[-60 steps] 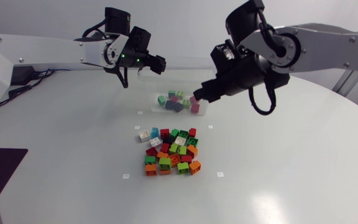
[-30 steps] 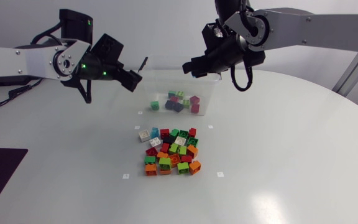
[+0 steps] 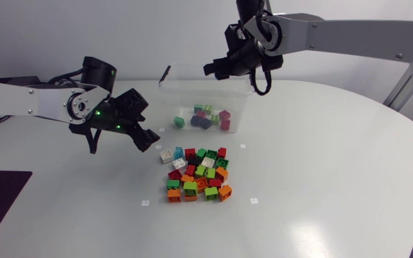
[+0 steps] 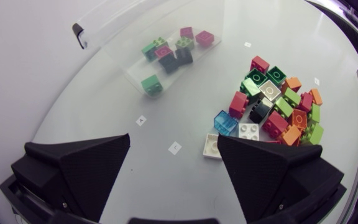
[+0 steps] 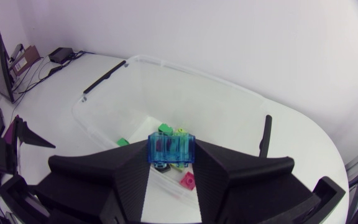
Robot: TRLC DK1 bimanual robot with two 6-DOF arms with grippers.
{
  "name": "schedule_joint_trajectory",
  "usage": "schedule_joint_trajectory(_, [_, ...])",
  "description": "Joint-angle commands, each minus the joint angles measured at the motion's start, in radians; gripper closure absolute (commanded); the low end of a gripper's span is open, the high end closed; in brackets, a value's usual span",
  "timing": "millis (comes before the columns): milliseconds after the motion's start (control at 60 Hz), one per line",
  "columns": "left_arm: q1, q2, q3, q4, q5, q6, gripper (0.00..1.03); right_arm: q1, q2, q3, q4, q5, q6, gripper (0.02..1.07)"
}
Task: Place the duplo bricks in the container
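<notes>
right gripper pinches a clear blue brick right above the container. i see left gripper spread wide, empty, near the container, beside the loose pile.

Colourful bricks heaped near clear container; few inside; blue brick aloft.

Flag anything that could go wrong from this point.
1. The right gripper holds the blue brick well above the container; released from here, it might bounce out or clip the rim.
2. The left gripper hangs open by the edge of the tightly packed pile; closing there could catch two bricks or shove neighbours away.
</notes>
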Motion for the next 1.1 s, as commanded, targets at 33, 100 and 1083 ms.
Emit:
schedule_joint_trajectory(33, [-0.012,0.036,-0.018,-0.031,0.014,0.078,0.05,-0.016,0.091,0.111,0.002,0.024,0.019,0.75])
schedule_joint_trajectory(100, [-0.012,0.058,-0.007,-0.049,0.024,0.101,0.05,-0.022,0.14,0.178,-0.023,0.022,0.017,0.68])
schedule_joint_trajectory(1083, [-0.024,0.383,0.269,-0.276,0.126,0.302,0.19,0.09,-0.374,-0.59,-0.06,0.048,0.039,0.09])
